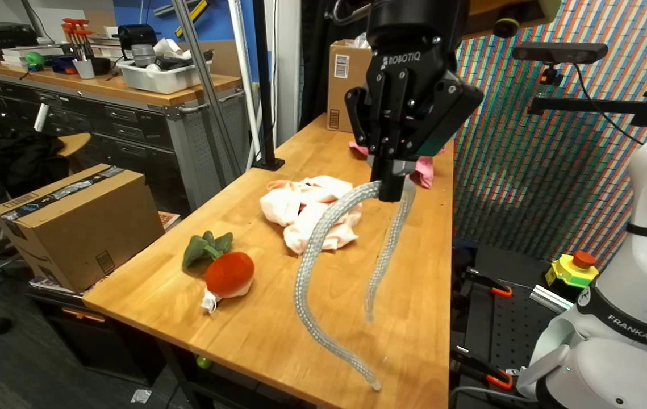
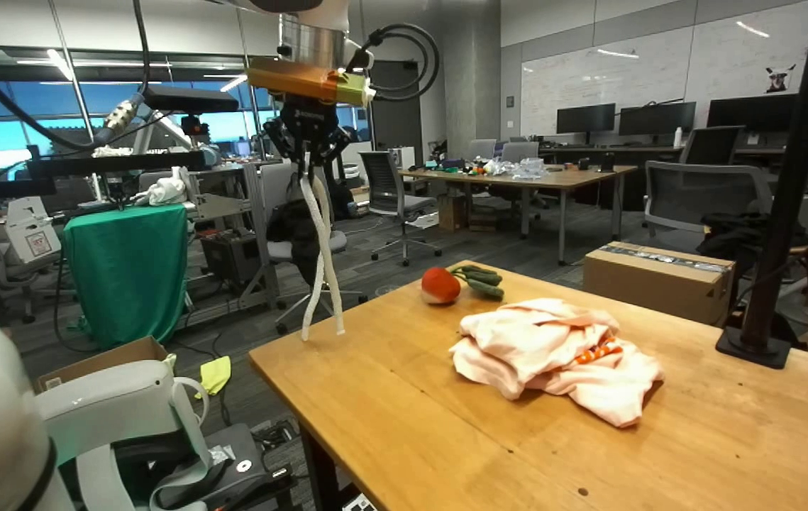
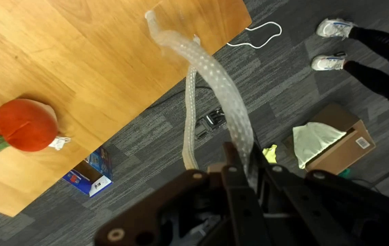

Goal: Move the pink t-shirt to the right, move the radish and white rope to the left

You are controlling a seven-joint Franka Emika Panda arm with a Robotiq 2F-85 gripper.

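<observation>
Placing the rope point(image 1: 303, 284) on the left looks like the step in hand: the fingers point(image 1: 391, 190), closed tight, pinch it partway along, both ends hanging. The radish point(image 1: 230, 275) lies on the table point(image 1: 278, 341), well apart from the t-shirt point(image 1: 425, 170). Next probably calls for lowering the rope near the radish, then letting go.

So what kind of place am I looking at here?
Probably a robotics lab in an open office: a Franka Emika arm stands with an emergency-stop button near its base, and a large whiteboard shows in the background.
</observation>
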